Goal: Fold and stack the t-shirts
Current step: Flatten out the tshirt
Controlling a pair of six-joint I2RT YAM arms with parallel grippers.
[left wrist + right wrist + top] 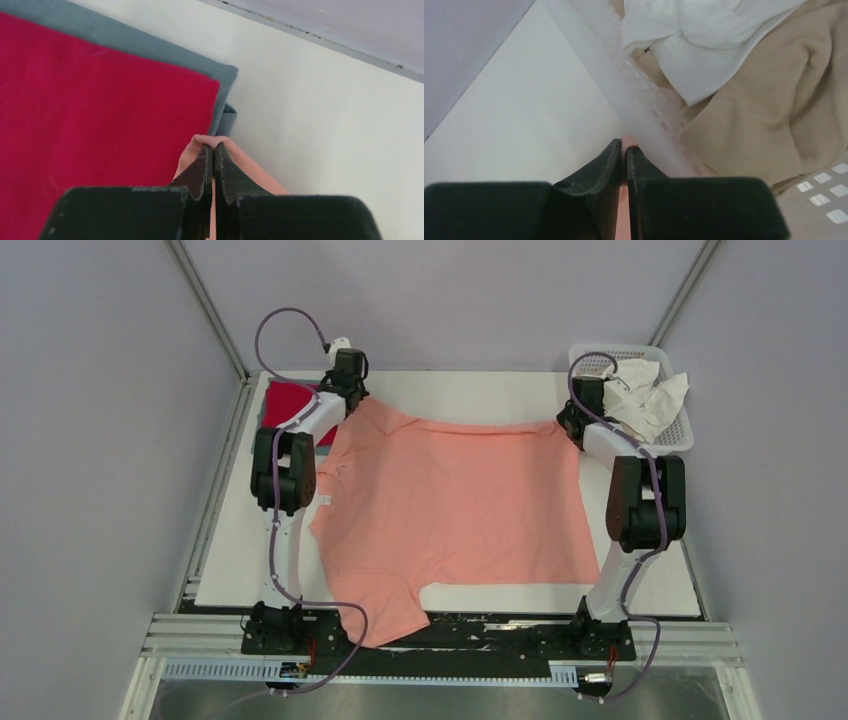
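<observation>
Salmon-pink t-shirt (455,505) lies flat, pinched by left gripper (214,148) and right gripper (625,144).

Bright even light, soft shadows, blurred close foregrounds

There lie a salmon-pink t-shirt (460,500), red t-shirt (90,115), grey-blue t-shirt (150,45), white t-shirt (704,45), beige t-shirt (764,110), all plain
</observation>
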